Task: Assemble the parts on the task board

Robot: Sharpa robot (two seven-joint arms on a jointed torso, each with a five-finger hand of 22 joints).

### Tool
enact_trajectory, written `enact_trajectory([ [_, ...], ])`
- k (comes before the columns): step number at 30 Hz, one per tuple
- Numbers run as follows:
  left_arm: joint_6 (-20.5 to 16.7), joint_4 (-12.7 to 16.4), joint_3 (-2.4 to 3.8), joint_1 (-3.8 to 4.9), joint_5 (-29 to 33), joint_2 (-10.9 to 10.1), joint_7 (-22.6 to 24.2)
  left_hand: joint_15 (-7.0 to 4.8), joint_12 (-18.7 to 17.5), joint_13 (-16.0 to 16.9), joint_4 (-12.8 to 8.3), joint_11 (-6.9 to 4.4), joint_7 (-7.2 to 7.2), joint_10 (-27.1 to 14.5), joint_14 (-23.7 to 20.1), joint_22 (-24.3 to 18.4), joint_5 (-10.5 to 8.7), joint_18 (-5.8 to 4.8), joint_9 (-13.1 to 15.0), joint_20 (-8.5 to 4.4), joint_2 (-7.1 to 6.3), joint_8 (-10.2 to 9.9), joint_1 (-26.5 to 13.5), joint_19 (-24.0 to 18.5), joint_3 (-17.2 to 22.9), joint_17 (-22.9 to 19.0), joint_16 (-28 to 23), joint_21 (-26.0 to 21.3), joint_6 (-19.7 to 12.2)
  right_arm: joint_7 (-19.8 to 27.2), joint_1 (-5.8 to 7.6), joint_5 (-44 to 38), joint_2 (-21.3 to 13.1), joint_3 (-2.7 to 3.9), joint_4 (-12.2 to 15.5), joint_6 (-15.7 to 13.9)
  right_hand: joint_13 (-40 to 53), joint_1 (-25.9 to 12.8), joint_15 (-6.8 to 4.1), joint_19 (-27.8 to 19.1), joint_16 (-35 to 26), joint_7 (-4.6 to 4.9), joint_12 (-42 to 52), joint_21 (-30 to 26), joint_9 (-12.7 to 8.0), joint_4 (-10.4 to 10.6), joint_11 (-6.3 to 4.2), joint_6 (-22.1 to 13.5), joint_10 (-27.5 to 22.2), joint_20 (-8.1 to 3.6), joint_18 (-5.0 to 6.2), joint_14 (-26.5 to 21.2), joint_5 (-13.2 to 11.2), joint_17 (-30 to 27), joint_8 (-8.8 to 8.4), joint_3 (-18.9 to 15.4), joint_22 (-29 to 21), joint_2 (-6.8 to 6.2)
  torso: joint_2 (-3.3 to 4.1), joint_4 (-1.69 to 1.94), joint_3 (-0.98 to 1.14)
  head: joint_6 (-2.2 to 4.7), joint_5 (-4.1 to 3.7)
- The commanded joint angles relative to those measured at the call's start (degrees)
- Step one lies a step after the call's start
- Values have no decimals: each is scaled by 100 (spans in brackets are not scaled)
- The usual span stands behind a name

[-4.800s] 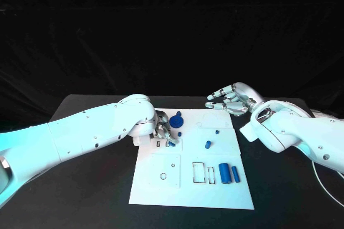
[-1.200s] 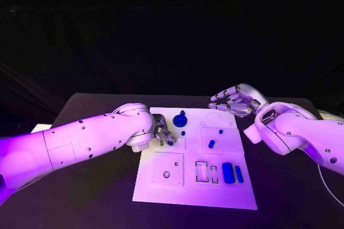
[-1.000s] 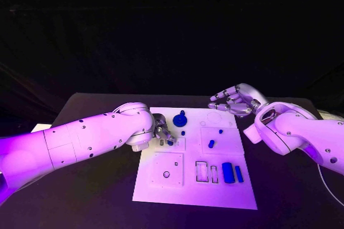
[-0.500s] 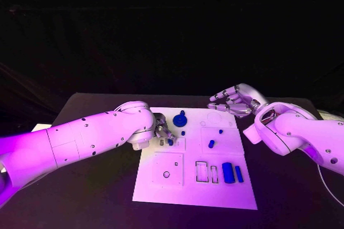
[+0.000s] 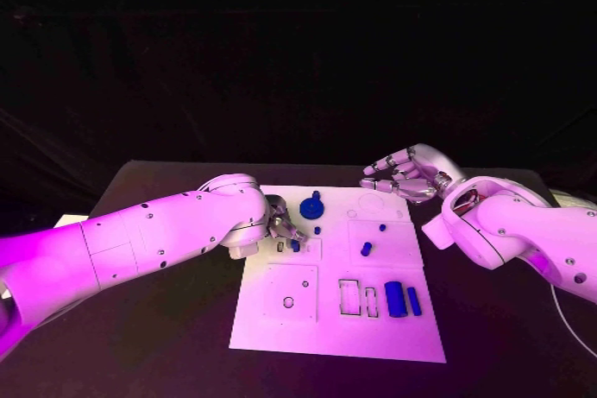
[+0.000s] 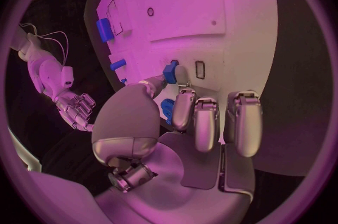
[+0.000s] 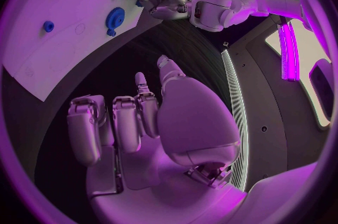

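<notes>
Your left hand (image 5: 281, 229) has crept a touch closer to the board (image 5: 326, 329) over the last second, pinching a small blue peg (image 6: 169, 71) between thumb and finger — its tip now at the white surface beside a narrow slot (image 6: 199, 69). The insertion looks under way, not finished. Your right hand (image 5: 405, 177) hasn't moved — it hovers past the board's far right corner, above the tabletop (image 5: 149, 329), fingers loosely curled, holding nothing.

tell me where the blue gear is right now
In the head view the blue gear sits on the far part of the task board, left of its middle, just beyond the left hand.
</notes>
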Motion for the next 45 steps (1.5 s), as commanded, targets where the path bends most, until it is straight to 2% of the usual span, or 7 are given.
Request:
enact_trajectory([
  [1,252,28,-46,-67,123,26,-302,-47,27,7,6,14,2,42,603,1314,-27,-63,-3,-44,-5,-14,-60,489,-31,1509,18,9,51,27,-3,-14,-5,0,14,50,863,-8,-45,252,-16,7,-19,-19,9,2,-51,46,90,-33,84,460,24,877,10,-41,1070,31,-1,5,-1,-8,-5],
  [9,259,77,-46,-68,115,6,-299,-53,26,10,-25,5,-8,46,603,1311,-27,-62,1,-49,-39,-11,-41,488,-94,1509,18,7,64,29,-3,-13,-9,0,17,53,861,-10,-45,245,-21,7,-22,-24,10,1,-51,45,88,-33,86,458,28,869,8,-47,1060,30,-1,5,-3,-13,-5],
  [16,248,116,-46,-69,57,-26,-296,-58,27,19,31,1,-11,57,603,1313,-31,-62,1,-57,-96,-18,-121,488,-310,1509,18,7,94,31,-3,-13,-8,0,14,56,861,-10,-45,245,-21,7,-22,-24,10,1,-51,45,88,-33,86,458,28,869,8,-47,1060,30,-1,4,1,-17,-3],
  [38,280,190,-43,-70,-31,-94,-305,-60,28,21,47,-4,-17,63,603,1316,-31,-63,3,-59,-104,-13,-132,490,-382,1509,18,8,115,35,-3,-14,-8,0,14,55,861,-10,-45,245,-21,7,-22,-24,10,1,-51,45,88,-33,86,458,28,869,8,-47,1060,30,-1,2,0,-43,-4],
  [45,254,192,-42,-71,-41,-112,-307,-67,31,32,150,-12,-26,79,603,1312,-38,-62,10,-65,-136,-9,-213,488,-668,1509,18,4,152,38,-3,-14,-9,0,12,52,861,-10,-45,245,-21,7,-22,-24,10,1,-51,45,88,-33,86,458,28,869,8,-47,1060,30,-1,2,-2,-48,-5],
])
